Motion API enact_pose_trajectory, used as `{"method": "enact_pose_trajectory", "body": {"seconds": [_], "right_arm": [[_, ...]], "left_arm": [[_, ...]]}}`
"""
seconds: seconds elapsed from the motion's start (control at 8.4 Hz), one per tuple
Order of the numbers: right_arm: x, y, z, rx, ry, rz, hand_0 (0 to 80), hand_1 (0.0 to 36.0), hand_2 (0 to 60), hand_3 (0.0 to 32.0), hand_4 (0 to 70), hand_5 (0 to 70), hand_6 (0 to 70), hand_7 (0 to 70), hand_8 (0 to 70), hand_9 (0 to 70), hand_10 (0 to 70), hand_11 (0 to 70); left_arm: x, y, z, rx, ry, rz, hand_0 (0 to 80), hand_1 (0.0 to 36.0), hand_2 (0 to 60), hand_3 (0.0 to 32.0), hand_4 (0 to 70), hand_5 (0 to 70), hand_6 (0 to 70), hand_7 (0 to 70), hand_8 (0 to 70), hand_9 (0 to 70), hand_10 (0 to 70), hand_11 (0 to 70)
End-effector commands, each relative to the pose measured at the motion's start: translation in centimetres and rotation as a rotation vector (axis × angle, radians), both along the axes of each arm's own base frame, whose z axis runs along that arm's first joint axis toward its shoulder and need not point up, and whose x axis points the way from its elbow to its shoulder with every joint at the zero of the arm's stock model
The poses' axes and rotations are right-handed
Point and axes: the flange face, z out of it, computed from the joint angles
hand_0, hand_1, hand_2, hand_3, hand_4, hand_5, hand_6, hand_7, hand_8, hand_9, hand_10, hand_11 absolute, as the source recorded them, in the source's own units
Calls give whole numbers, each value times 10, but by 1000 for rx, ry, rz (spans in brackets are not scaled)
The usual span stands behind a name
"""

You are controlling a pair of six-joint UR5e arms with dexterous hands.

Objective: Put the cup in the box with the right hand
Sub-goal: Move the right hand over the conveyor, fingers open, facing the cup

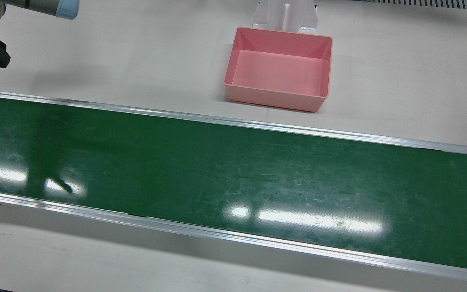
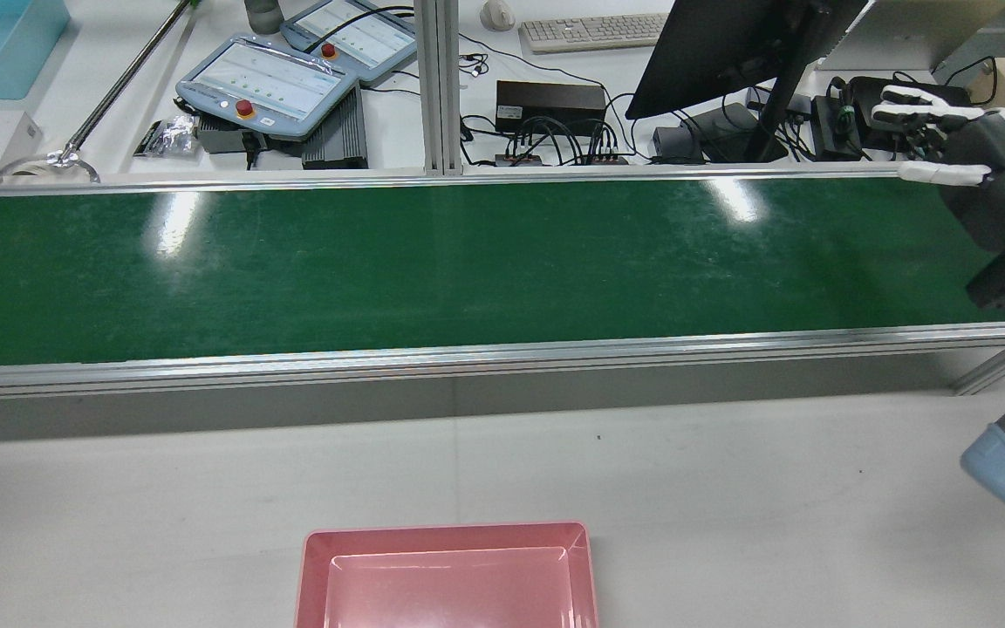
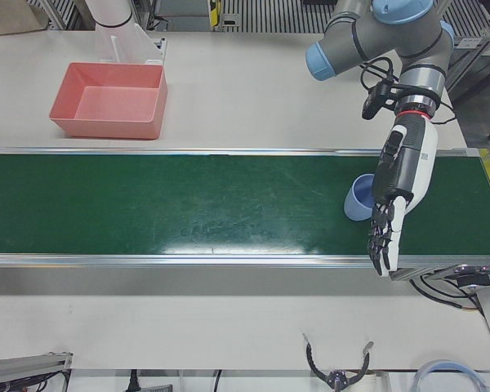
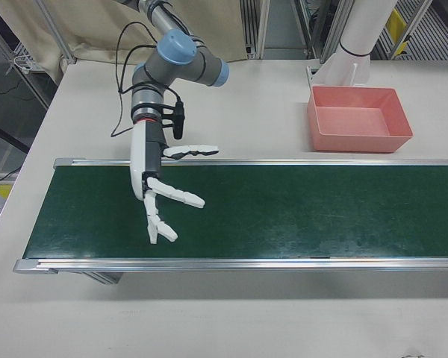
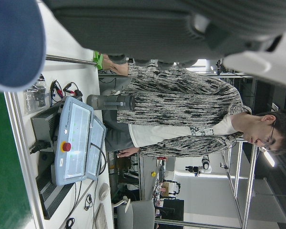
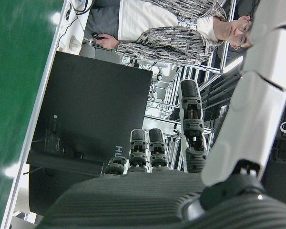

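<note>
One cup (image 3: 360, 198) on belt, one box (image 4: 358, 118) (empty); both hands spread: right (image 4: 162, 190), left (image 3: 396, 192).

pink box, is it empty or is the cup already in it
Empty. The pink box shows only its bare floor in the front view; the blue cup lies on the green belt beside the left hand.

Right hand (image 4: 160, 195) empty, fingers (image 4: 181, 197) spread; left hand (image 3: 396, 196) extended flat, empty.

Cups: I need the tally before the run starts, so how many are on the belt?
1. A blue cup lies on the green belt beside the left robot hand, partly hidden behind it. No other view shows another.
</note>
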Motion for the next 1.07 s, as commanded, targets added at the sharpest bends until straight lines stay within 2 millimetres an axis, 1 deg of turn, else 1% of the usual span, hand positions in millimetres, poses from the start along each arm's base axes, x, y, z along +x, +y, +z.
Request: {"method": "enact_pose_trajectory", "body": {"seconds": [0.0, 0.12, 0.24, 0.36, 0.48, 0.6, 0.71, 0.83, 0.95], "right_arm": [[-69, -13, -51, -54, 22, -3, 542, 169, 70, 0, 284, 60, 65, 236, 106, 197, 17, 41], [-73, -18, -65, -54, 23, 3, 554, 163, 35, 0, 296, 58, 65, 241, 106, 198, 6, 25], [-84, -20, -76, -58, 49, 4, 539, 193, 139, 0, 288, 58, 64, 240, 106, 197, 0, 15], [-100, -18, -82, -52, 50, 14, 553, 190, 106, 0, 322, 58, 65, 248, 106, 199, 0, 3], [-117, -18, -93, -35, 42, 4, 559, 181, 70, 0, 336, 58, 66, 252, 107, 200, 0, 2], [-128, -20, -107, -15, 51, -5, 562, 170, 35, 0, 345, 57, 65, 248, 106, 199, 0, 2], [-143, -16, -110, -10, 54, -15, 543, 196, 140, 0, 311, 57, 65, 249, 104, 196, 0, 1], [-154, -11, -105, -19, 54, -7, 545, 214, 214, 0, 321, 56, 65, 251, 105, 198, 0, 0], [-159, -9, -96, -25, 55, -18, 566, 157, 0, 0, 378, 55, 66, 255, 106, 200, 0, 0]], "left_arm": [[0, 0, -1, 2, 0, 0, 0, 0, 0, 0, 0, 0, 0, 0, 0, 0, 0, 0], [0, 0, 0, 1, 0, 0, 0, 0, 0, 0, 0, 0, 0, 0, 0, 0, 0, 0], [0, 0, 1, -1, 0, 0, 0, 0, 0, 0, 0, 0, 0, 0, 0, 0, 0, 0], [0, 0, 1, -2, 0, 0, 0, 0, 0, 0, 0, 0, 0, 0, 0, 0, 0, 0], [0, -1, -1, 1, 0, 0, 0, 0, 0, 0, 0, 0, 0, 0, 0, 0, 0, 0], [0, -1, -1, 0, 1, 0, 0, 0, 0, 0, 0, 0, 0, 0, 0, 0, 0, 0], [0, -1, 0, -1, 1, 0, 0, 0, 0, 0, 0, 0, 0, 0, 0, 0, 0, 0], [0, -1, 0, 1, 0, 0, 0, 0, 0, 0, 0, 0, 0, 0, 0, 0, 0, 0], [0, -1, 0, -1, 0, 0, 0, 0, 0, 0, 0, 0, 0, 0, 0, 0, 0, 0]]}}
